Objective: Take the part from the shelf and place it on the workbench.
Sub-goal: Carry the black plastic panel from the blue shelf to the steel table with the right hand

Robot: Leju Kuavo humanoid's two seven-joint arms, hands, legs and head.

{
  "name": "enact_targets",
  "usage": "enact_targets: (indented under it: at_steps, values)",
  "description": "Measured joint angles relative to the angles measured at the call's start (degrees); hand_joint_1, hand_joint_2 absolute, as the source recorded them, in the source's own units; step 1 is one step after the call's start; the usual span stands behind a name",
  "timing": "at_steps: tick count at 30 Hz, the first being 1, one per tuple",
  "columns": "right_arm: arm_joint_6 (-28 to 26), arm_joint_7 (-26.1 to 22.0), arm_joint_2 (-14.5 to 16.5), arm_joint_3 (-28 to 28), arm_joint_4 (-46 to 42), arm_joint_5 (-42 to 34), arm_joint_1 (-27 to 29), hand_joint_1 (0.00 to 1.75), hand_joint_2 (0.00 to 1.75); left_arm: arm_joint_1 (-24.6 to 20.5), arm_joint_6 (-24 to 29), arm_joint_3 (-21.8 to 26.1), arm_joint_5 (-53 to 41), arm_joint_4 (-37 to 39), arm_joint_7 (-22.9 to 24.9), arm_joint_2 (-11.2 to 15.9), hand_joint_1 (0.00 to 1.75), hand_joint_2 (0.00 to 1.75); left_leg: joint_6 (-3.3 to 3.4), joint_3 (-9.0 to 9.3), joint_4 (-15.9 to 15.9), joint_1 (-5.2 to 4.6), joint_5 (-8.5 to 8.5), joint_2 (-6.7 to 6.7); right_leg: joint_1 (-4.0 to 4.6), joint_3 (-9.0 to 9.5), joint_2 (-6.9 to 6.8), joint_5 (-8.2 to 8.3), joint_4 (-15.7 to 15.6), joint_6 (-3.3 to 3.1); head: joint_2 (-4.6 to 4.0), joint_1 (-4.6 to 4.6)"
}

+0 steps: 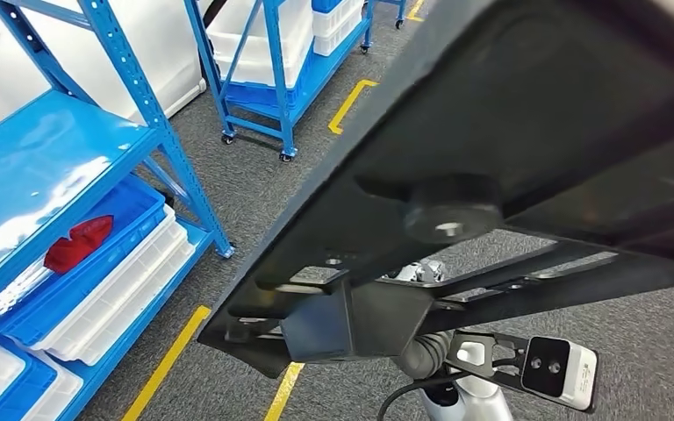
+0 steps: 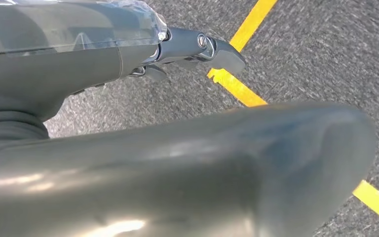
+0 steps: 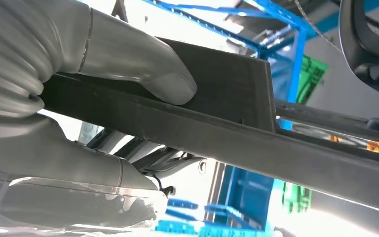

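The right hand (image 3: pixel 79 98) grips the part (image 1: pixel 527 149): in the right wrist view its thick grey thumb (image 3: pixel 143 69) presses on one face of the dark flat edge while the rest of the hand closes against the other face, so the edge is clamped between them. The left hand (image 2: pixel 187 47) hangs over the grey carpet floor (image 2: pixel 325 59); its dark fingers lie roughly straight with nothing in them, though whether they are spread or together cannot be told.

The part is a large black metal frame, held up close under the head camera and tilted, covering most of that view. A round boss (image 1: pixel 452 210) sits on its underside, with a boxy bracket (image 1: pixel 325 324) lower down.

To the left stands a blue shelf (image 1: pixel 61 158) with blue and white bins (image 1: pixel 114 289) on its lower level, one holding a red item (image 1: pixel 79 244). Another blue rack on castors (image 1: pixel 272 79) stands further back. Yellow floor lines (image 1: pixel 351 101) cross the carpet.
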Motion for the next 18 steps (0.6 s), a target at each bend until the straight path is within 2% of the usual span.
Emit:
enact_targets:
  at_steps: [1, 3, 4, 5, 6, 7, 8, 10, 11, 12, 14, 15, 16, 18]
  values:
    - [0.0, 0.0, 0.0, 0.0, 0.1, -0.2, 0.0, 1.75, 1.75, 0.0, 0.2, 0.1, 0.0, 0.0, 0.1, 0.1, 0.0, 0.0, -0.24, -0.49, 1.5, 0.11, -1.11, -1.33, -0.19, 0.17, 0.57, 0.19, -0.3, -0.35, 0.0, -0.01]
    - [0.3, 0.0, 0.2, 0.1, 0.4, -0.5, 0.1, 1.75, 1.75, 0.1, 0.6, 0.3, 0.2, 0.0, 0.5, 0.3, 0.0, 0.0, -0.51, -3.47, 8.2, 0.24, -4.8, -4.32, -0.32, 0.31, 1.78, 0.36, -0.5, -0.79, 0.0, -0.01]
    - [0.5, 0.0, 0.3, 0.1, 0.6, -0.5, 0.3, 1.75, 1.75, 0.4, 0.9, 0.5, 0.2, 0.0, 0.8, 0.4, 0.0, 0.0, -0.59, -5.5, 12.3, 0.24, -6.51, -4.86, -0.26, 0.27, 2.52, 0.38, -0.5, -0.9, 0.0, -0.02]
    - [0.8, 0.0, 0.4, 0.0, 0.8, -0.6, 0.6, 1.75, 1.75, 0.6, 1.3, 0.6, 0.2, 0.0, 1.2, 0.6, 0.0, 0.0, -0.64, -7.14, 15.4, 0.24, -7.31, -5.06, -0.2, 0.25, 3.36, 0.37, -0.4, -0.94, 0.0, -0.02]
    - [1.2, 0.0, 0.6, -0.1, 1.0, -0.6, 1.0, 1.75, 1.75, 0.8, 1.6, 0.7, 0.2, 0.0, 1.7, 0.8, 0.0, 0.0, -0.65, -7.89, 16.4, 0.24, -6.93, -5.12, -0.17, 0.25, 4.2, 0.35, -0.3, -0.94, 0.0, -0.01]
    - [1.6, 0.0, 0.9, -0.3, 1.1, -0.6, 1.4, 1.75, 1.75, 0.9, 2.0, 0.8, 0.1, 0.0, 2.2, 1.0, 0.0, 0.0, -0.62, -7.53, 15.1, 0.27, -5.39, -5.23, -0.17, 0.29, 5.03, 0.32, -0.2, -0.9, 0.0, -0.01]
    - [2.0, 0.0, 1.3, -0.6, 1.2, -0.6, 1.7, 1.75, 1.75, 0.9, 2.3, 1.0, 0.0, 0.0, 2.6, 1.3, 0.0, 0.0, -0.56, -6.15, 11.6, 0.34, -3.05, -5.68, -0.19, 0.36, 5.82, 0.26, -0.1, -0.8, 0.0, -0.01]
    - [2.7, 0.0, 2.2, -1.1, 1.4, -0.7, 2.2, 1.75, 1.75, 1.0, 2.7, 1.2, -0.2, 0.0, 3.2, 1.8, 0.0, 0.0, -0.36, -2.86, 3.7, 0.6, 0.53, -8.29, -0.2, 0.27, 7.28, 0.06, 0.3, -0.42, 0.0, -0.01]
    - [2.9, 0.0, 2.6, -1.4, 1.4, -0.8, 2.3, 1.75, 1.75, 1.1, 2.8, 1.3, -0.3, 0.0, 3.3, 2.0, 0.0, 0.0, -0.22, -1.86, 1.3, 0.65, 1.29, -9.38, -0.23, 0.07, 7.94, 0.02, 0.5, -0.12, 0.0, -0.01]
    - [3.2, 0.0, 2.9, -1.6, 1.5, -0.8, 2.5, 1.75, 1.75, 1.1, 2.9, 1.3, -0.3, 0.0, 3.3, 2.2, 0.0, 0.0, -0.01, -1.46, 0.3, 0.61, 1.31, -10.0, -0.29, -0.18, 8.56, 0.06, 0.6, 0.22, 0.0, -0.01]
    - [3.9, 0.0, 3.5, -2.2, 1.6, -0.9, 3.0, 1.75, 1.75, 1.1, 2.9, 1.4, -0.4, 0.0, 2.8, 2.4, 0.0, 0.0, 0.6, -1.32, 0.1, 0.51, 1.42, -9.0, -0.41, -0.54, 9.59, 0.24, 0.6, 0.96, 0.0, -0.01]
    - [4.2, 0.0, 3.7, -2.5, 1.6, -0.9, 3.3, 1.75, 1.75, 1.1, 2.9, 1.4, -0.3, -0.1, 2.4, 2.6, 0.0, 0.0, 1.01, -1.23, -0.1, 0.55, 1.56, -8.31, -0.37, -0.8, 8.95, -0.05, 1.0, 1.22, 0.0, 0.0]
    - [4.5, 0.0, 4.0, -2.8, 1.6, -1.0, 3.4, 1.75, 1.75, 1.1, 2.9, 1.4, -0.3, -0.1, 2.0, 2.7, 0.0, 0.0, 1.43, -1.17, -0.3, 0.6, 1.69, -7.56, -0.27, -1.5, 7.6, -0.94, 2.4, 1.44, 0.0, 0.0]
    - [5.0, 0.0, 4.6, -3.3, 1.7, -1.0, 3.6, 1.75, 1.75, 1.3, 2.9, 1.6, 0.0, -0.2, 1.5, 2.9, 0.0, 0.0, 2.01, -1.13, -0.5, 0.47, 1.73, -5.92, -0.25, -4.52, 3.9, -4.29, 8.6, 1.72, 0.0, 0.0]
